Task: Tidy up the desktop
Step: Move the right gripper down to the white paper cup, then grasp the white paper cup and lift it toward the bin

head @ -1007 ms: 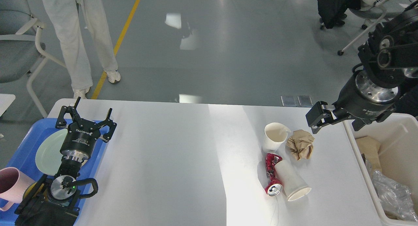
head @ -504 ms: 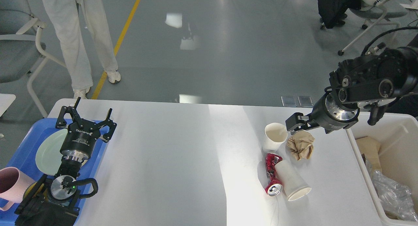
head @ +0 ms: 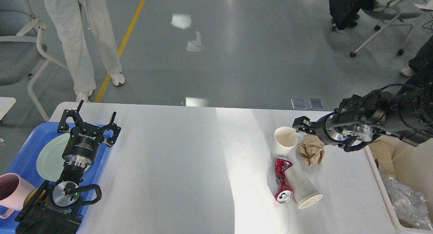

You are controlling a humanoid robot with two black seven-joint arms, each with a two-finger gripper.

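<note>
The desktop [head: 176, 166] fills the lower middle of the view, a wide white top with a faint seam across it. On its right part stands an upright paper cup [head: 285, 141] with a bent rim; just beside it lies a crumpled brown paper wad [head: 312, 150], and nearer the desktop's front edge a crushed red can [head: 281, 181] lies touching a tipped white cup [head: 302, 187]. A blue tray [head: 23, 149] holding a pale green plate [head: 50, 156] overlaps the desktop's left edge, a pink mug [head: 12, 190] sits at the tray's near corner, and a white bin [head: 402, 180] with clear plastic inside stands off the desktop's right edge. The left gripper [head: 88, 121] points away over the tray's far edge, its fingers spread wide and holding nothing. The right arm reaches in low and nearly level from the right, and the right gripper [head: 301, 124] sits at the upright cup's rim, above the paper wad; it is seen from the side and dark, so whether it is parted or closed cannot be told. Compared with a second ago, the right arm has dropped from high above the bin and swung leftward to the cup, while the left arm is unchanged.
</note>
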